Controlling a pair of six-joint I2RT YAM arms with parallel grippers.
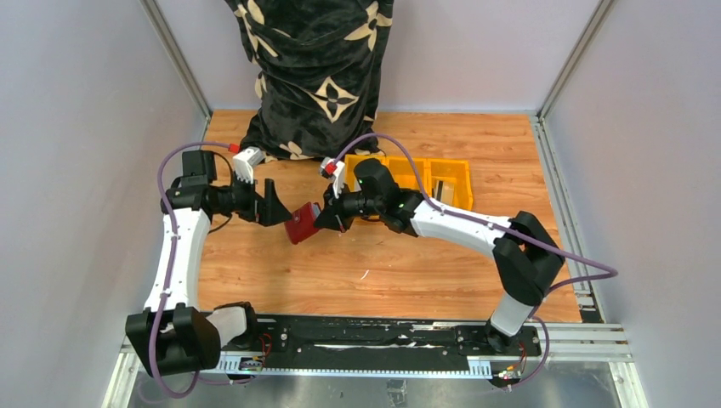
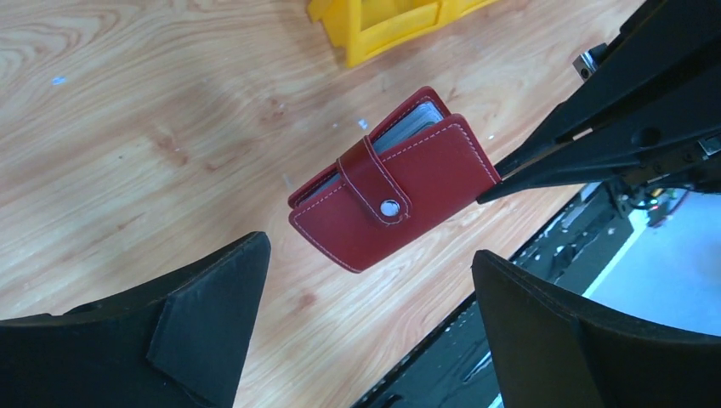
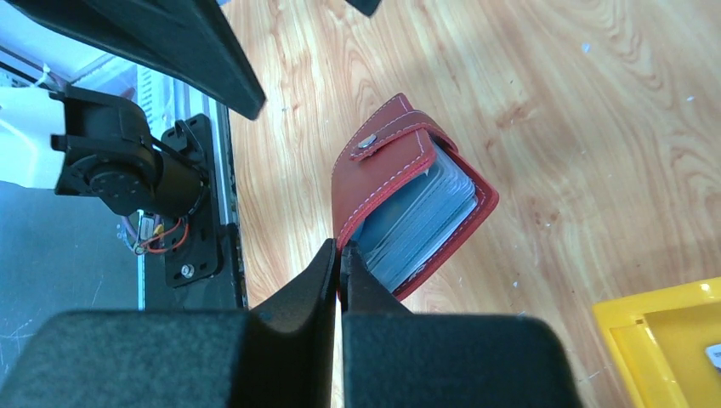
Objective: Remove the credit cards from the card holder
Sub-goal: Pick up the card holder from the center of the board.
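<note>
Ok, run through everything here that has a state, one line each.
Card holder: closed, held up off the table.
Strap: snapped shut.
Sleeves: inside the holder, nothing pulled out.
Right gripper: shut on the holder's edge.
Left gripper: open, empty.
Bin: upright, something pale in one compartment.

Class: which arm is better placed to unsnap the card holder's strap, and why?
Left: the left claw is open and faces the strap; the right claw is shut on an edge of the card holder.
</note>
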